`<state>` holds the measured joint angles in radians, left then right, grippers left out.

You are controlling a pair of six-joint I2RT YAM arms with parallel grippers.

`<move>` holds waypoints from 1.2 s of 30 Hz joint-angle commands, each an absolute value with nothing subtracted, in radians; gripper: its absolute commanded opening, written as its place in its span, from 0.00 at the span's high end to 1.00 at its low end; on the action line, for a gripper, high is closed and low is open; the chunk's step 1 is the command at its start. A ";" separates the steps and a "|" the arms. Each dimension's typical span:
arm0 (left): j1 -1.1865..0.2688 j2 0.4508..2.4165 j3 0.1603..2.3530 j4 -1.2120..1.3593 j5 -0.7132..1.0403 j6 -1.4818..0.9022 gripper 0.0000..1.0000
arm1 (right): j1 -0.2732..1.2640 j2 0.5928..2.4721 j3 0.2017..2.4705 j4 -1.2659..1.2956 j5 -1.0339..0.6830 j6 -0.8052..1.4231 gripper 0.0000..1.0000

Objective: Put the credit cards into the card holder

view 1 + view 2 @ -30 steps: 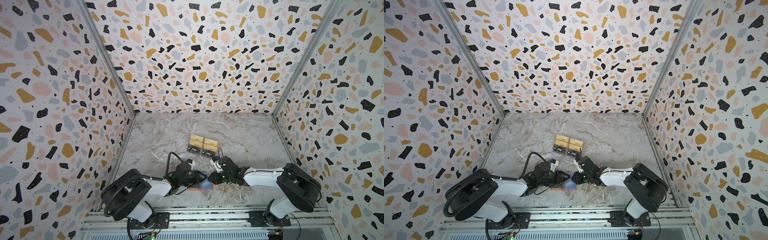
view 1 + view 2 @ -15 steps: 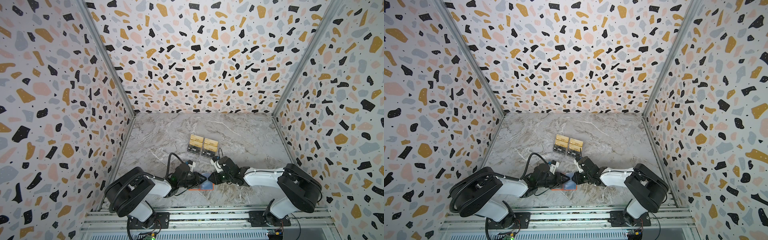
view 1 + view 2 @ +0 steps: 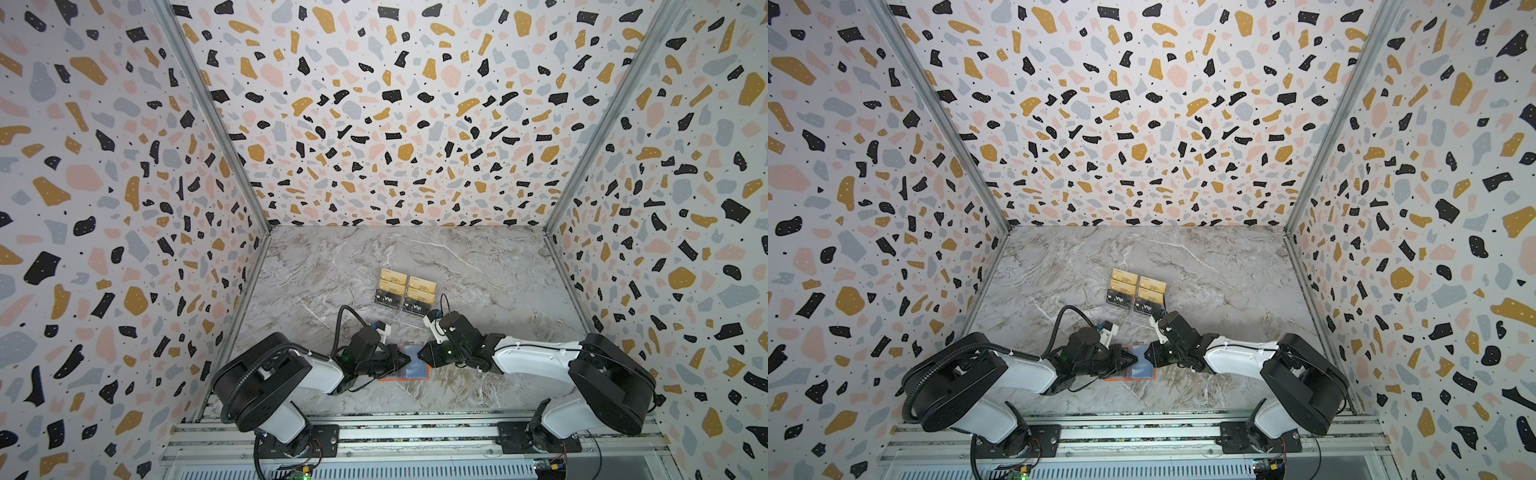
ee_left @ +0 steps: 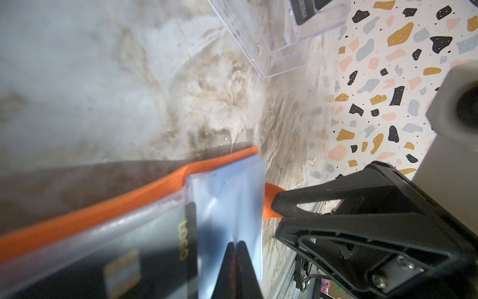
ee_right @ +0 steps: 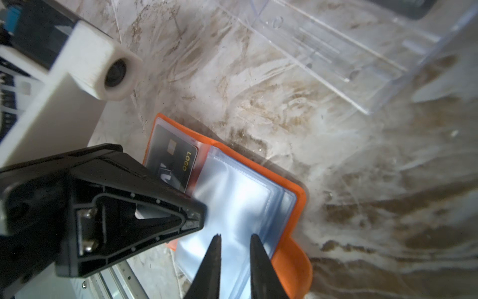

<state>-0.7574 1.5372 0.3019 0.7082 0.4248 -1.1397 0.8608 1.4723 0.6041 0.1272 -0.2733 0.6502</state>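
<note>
The orange card holder (image 3: 417, 371) (image 3: 1144, 372) lies open near the table's front, its bluish sleeves (image 5: 240, 204) facing up. A black credit card (image 5: 172, 161) (image 4: 165, 248) with gold "LOGO" print sits in a sleeve on one page. My left gripper (image 4: 236, 244) (image 3: 405, 360) is shut, pinching one clear sleeve (image 4: 227, 202) that creases at its tips. Facing it, my right gripper (image 5: 234, 236) (image 3: 420, 356) hovers over the sleeves with its jaws a narrow gap apart and nothing between them. More credit cards (image 3: 405, 293) (image 3: 1138, 293), gold and black "Vip", stand in tiers behind.
A clear acrylic tiered stand (image 5: 349, 51) (image 4: 261, 38) holds those cards just behind the two grippers. Speckled walls enclose the marble table (image 3: 478, 270) on three sides, and a metal rail (image 3: 415, 432) runs along the front.
My left gripper has closed from partly open onto the sleeve. The right gripper and both arms have hardly moved.
</note>
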 commanded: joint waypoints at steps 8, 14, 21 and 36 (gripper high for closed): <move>-0.743 1.479 0.305 0.700 0.427 -1.105 1.00 | 0.816 1.444 0.578 0.106 -0.278 0.634 0.79; -0.742 1.474 0.296 0.698 0.435 -1.101 1.00 | 0.807 1.446 0.575 0.106 -0.276 0.623 0.79; -0.741 1.459 0.291 0.702 0.441 -1.098 1.00 | 0.798 1.472 0.604 0.062 -0.284 0.562 0.79; -0.741 1.457 0.279 0.719 0.460 -1.107 0.99 | 0.842 1.495 0.600 0.209 -0.402 0.561 0.79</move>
<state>-0.7464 1.4754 0.2874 0.6823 0.4377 -1.1172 0.8375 1.4830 0.5835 0.1844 -0.3748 0.5762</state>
